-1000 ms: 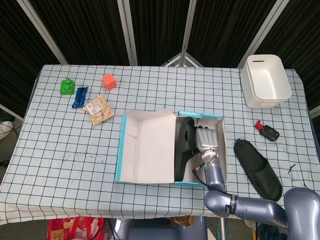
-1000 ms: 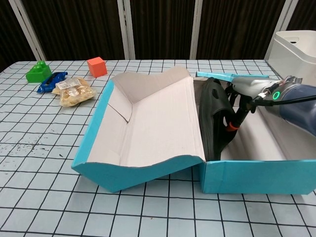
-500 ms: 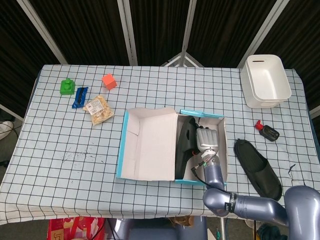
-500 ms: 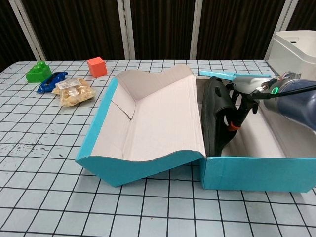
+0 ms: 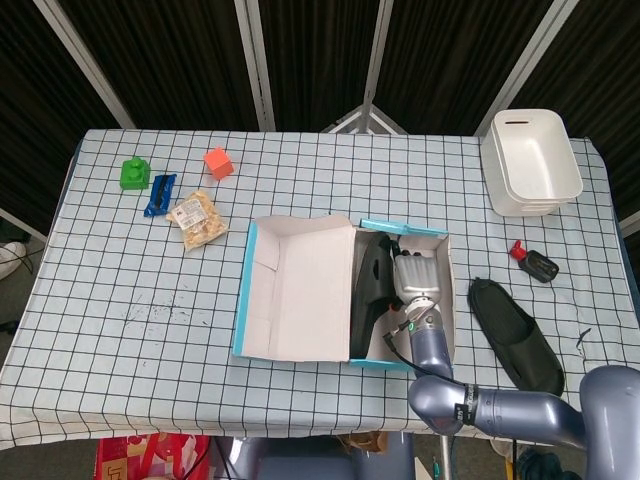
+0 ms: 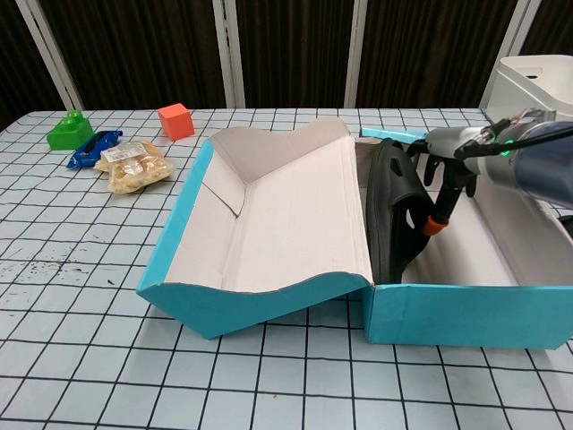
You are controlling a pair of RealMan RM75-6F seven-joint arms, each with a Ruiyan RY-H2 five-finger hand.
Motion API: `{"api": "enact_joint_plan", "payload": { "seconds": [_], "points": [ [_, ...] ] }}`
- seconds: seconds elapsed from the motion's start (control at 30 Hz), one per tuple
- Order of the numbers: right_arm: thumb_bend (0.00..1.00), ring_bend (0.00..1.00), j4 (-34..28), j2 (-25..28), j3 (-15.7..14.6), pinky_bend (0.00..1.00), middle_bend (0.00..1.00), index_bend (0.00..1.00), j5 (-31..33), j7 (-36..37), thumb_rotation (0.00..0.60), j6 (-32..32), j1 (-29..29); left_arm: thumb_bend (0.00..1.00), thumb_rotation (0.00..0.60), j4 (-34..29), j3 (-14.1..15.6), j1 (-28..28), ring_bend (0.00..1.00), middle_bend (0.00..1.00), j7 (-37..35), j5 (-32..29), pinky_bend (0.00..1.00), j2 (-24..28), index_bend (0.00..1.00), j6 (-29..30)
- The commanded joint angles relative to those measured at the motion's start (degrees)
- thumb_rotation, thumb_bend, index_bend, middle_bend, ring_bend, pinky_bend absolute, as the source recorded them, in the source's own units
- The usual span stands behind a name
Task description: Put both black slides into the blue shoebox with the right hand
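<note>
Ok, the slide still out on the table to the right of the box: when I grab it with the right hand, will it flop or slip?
The black slide on the table lies flat, sole down, so it probably won't roll or tip. It looks like moulded foam or rubber: likely light and somewhat bendy, so a grip at one end may let it droop. The slide in the blue shoebox stands on edge against the wall, suggesting they hold shape.

I see one slide [image 5: 366, 290] on edge inside the shoebox [image 5: 430, 364] against its left wall, my right hand [image 5: 413, 283] beside it, the other slide [image 5: 514, 334] on the table [image 5: 120, 280] right of the box.
</note>
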Motion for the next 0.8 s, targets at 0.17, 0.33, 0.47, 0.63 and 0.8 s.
{"api": "enact_joint_plan", "payload": {
  "seconds": [0.17, 0.33, 0.47, 0.63, 0.8],
  "points": [
    [0.13, 0.25, -3.8, 2.9, 1.0, 0.39, 0.25, 0.01, 2.7, -2.3, 0.6, 2.5, 1.1, 0.37, 0.6, 0.0, 0.1, 0.0, 0.0, 0.0, 0.0, 0.1, 0.03, 0.0, 0.01, -0.1],
    [0.13, 0.25, -6.8, 5.2, 1.4, 0.39, 0.25, 0.01, 4.8, -4.2, 0.6, 4.4, 1.8, 0.37, 0.6, -0.1, 0.1, -0.1, 0.0, 0.0, -0.1, 0.0, 0.03, 0.1, 0.01, -0.3],
    [0.13, 0.25, -9.5, 6.9, 1.7, 0.39, 0.25, 0.01, 7.2, -7.0, 0.6, 6.8, 3.0, 0.37, 0.6, -0.1, 0.2, 0.0, 0.0, 0.0, -0.2, 0.0, 0.03, 0.2, 0.01, -0.2],
    [0.15, 0.25, -11.1, 6.3, 1.1, 0.39, 0.25, 0.08, 6.2, -10.5, 0.6, 13.2, 5.5, 0.37, 0.6, -0.2, 0.1, 0.2, 0.0, 0.0, -0.8, 0.0, 0.03, 0.4, 0.01, 0.1],
    [0.39, 0.45, -12.3, 3.3, 0.6, 0.6, 0.37, 0.45, 0.0, -8.7, 0.6, 18.4, 6.9, 0.37, 0.6, -0.1, 0.1, 0.3, 0.0, 0.0, -1.3, 0.0, 0.03, 0.6, 0.01, 0.1]
  ]
}}
